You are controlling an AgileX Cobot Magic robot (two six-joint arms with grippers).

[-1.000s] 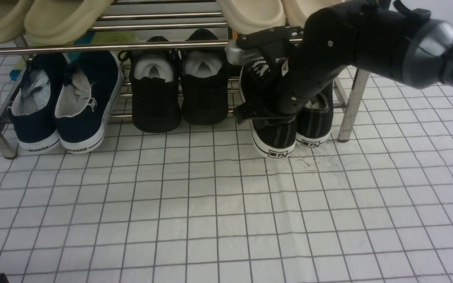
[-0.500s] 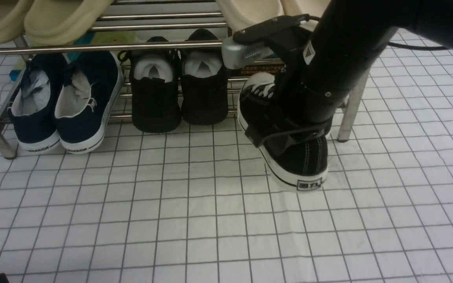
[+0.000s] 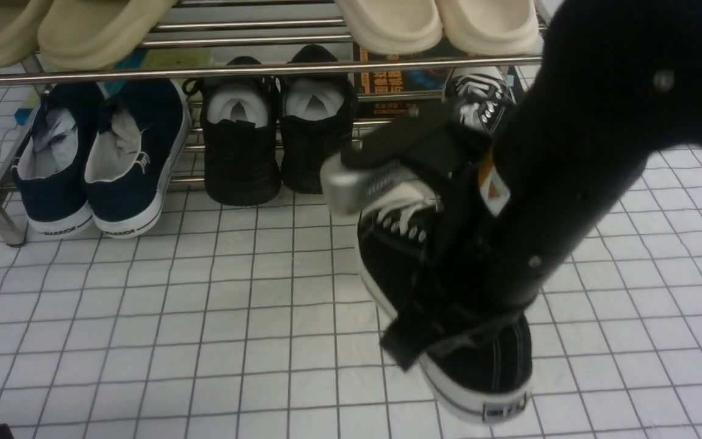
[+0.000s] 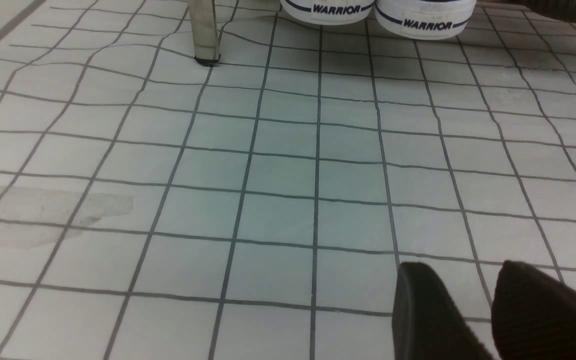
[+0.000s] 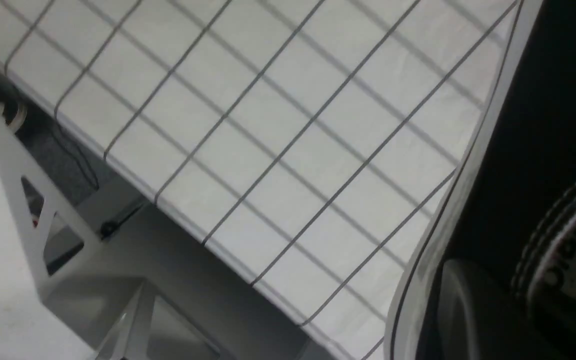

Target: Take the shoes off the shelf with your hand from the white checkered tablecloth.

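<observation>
My front camera sits between the arms, looking forward and down across the white checkered tablecloth [image 3: 205,341] to the shelf [image 3: 144,72] — close enough that its upper tier is cropped. The left wrist camera skims low over that cloth toward the shelf's left leg and the navy pair [image 4: 375,7], both shared with the front view. The right wrist camera hugs the sneaker [image 5: 468,172] — facing the cloth's edge.
</observation>
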